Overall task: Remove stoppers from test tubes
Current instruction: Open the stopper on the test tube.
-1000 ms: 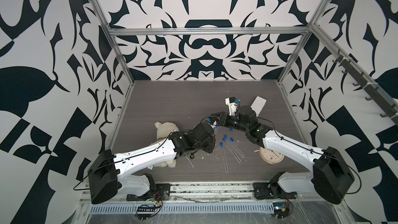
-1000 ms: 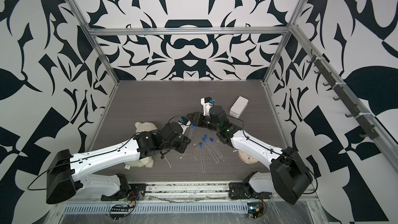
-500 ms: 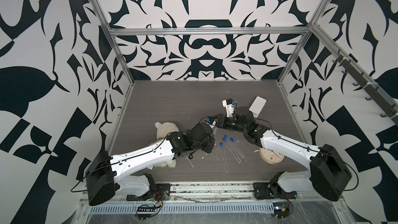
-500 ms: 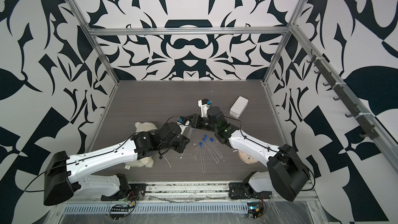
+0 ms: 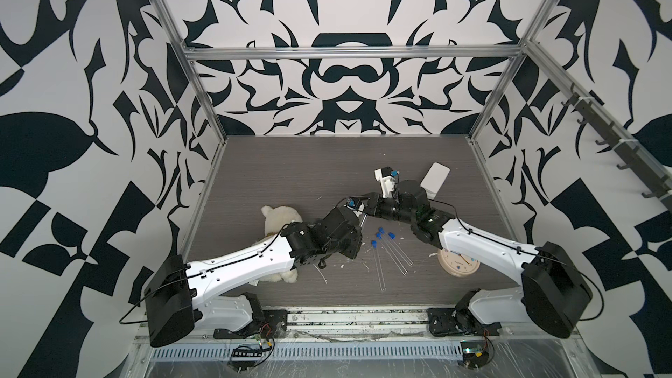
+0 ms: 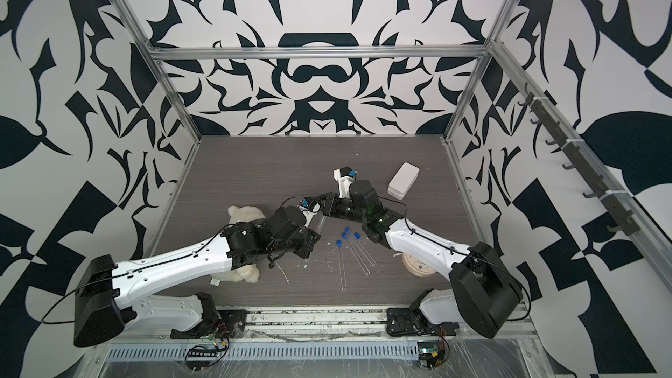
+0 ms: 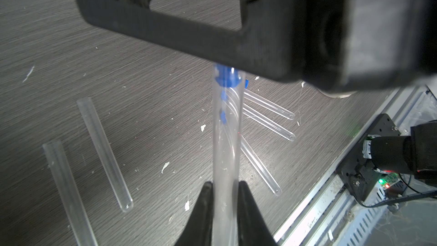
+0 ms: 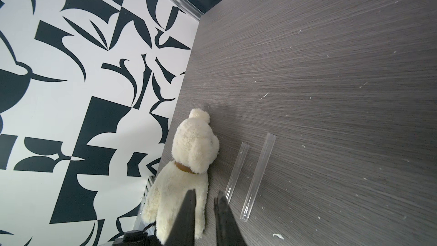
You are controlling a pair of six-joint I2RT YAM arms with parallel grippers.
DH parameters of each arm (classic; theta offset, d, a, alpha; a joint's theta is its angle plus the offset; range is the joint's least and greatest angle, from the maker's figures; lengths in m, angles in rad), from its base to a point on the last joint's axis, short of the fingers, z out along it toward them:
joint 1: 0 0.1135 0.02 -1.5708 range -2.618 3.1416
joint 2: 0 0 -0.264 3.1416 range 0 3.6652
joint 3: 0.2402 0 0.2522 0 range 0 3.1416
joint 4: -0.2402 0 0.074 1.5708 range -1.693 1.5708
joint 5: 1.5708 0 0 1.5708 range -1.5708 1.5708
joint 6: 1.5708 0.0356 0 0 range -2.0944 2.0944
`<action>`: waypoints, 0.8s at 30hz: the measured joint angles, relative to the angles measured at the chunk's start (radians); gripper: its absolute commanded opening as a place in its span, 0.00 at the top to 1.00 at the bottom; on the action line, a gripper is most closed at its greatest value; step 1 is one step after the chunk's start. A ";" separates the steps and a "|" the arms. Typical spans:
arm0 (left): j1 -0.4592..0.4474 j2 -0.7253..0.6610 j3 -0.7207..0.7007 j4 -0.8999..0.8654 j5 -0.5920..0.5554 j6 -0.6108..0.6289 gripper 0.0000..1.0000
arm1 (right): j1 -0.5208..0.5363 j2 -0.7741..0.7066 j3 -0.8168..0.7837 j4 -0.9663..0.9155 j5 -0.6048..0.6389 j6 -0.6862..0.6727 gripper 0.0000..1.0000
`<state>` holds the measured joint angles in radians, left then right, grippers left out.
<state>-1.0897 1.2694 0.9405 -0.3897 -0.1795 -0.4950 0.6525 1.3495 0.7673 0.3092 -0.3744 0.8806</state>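
The blue stopper (image 7: 227, 79) sits in the far mouth of the held test tube (image 7: 227, 150), which is raised above the table (image 5: 291, 176) near its middle. The left gripper (image 7: 224, 192) is clamped tight on the tube's body, well back from that end. One finger of the right gripper (image 8: 205, 195) lies right against the stopper in the left wrist view, but its own wrist view shows the jaws narrowly parted with nothing between them, so I judge it has no hold yet. If the jaws close off-centre they may pinch the tube's rim or skid off the cap. A pull off the tube's axis would lever the long tube in the left jaws, and a tight cap could drag the tube out of them. A cap that pops free could drop among the three stoppered tubes (image 5: 394, 252) lying on the table near by; two bare tubes (image 8: 257, 176) lie near the plush dog (image 8: 189, 162). Both arms reach inward and meet tip to tip, the left forearm low over the dog
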 measured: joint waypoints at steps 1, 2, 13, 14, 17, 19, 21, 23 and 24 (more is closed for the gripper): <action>0.000 0.000 0.000 0.000 0.000 0.001 0.80 | 0.000 0.000 0.000 0.002 0.000 0.003 0.82; 0.000 0.000 0.000 0.000 -0.002 0.002 0.80 | 0.000 0.000 0.000 0.003 0.000 0.004 0.82; 0.000 0.000 0.002 -0.001 -0.008 0.006 0.80 | 0.000 0.000 0.000 0.003 0.000 0.013 0.87; 0.000 0.000 0.002 -0.001 -0.008 0.006 0.80 | 0.001 0.000 0.000 0.004 0.000 0.013 0.88; 0.000 0.000 0.002 -0.005 -0.008 0.006 0.80 | 0.004 0.000 0.000 0.005 0.001 0.013 0.89; 0.000 0.000 0.002 -0.005 -0.008 0.005 0.80 | 0.004 0.000 0.000 0.005 0.001 0.013 0.90; 0.000 0.008 0.004 -0.005 -0.011 0.005 0.80 | 0.004 0.000 0.000 0.006 0.001 0.013 0.91; 0.000 0.018 0.004 -0.004 -0.014 0.006 0.80 | 0.005 0.000 0.000 0.003 0.001 0.012 0.93; 0.000 0.020 0.004 -0.004 -0.015 0.006 0.80 | 0.006 0.000 0.000 0.002 0.001 0.012 0.95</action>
<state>-1.0897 1.2896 0.9447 -0.3935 -0.1944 -0.4892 0.6586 1.3495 0.7673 0.3111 -0.3737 0.8928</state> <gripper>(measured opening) 0.200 0.139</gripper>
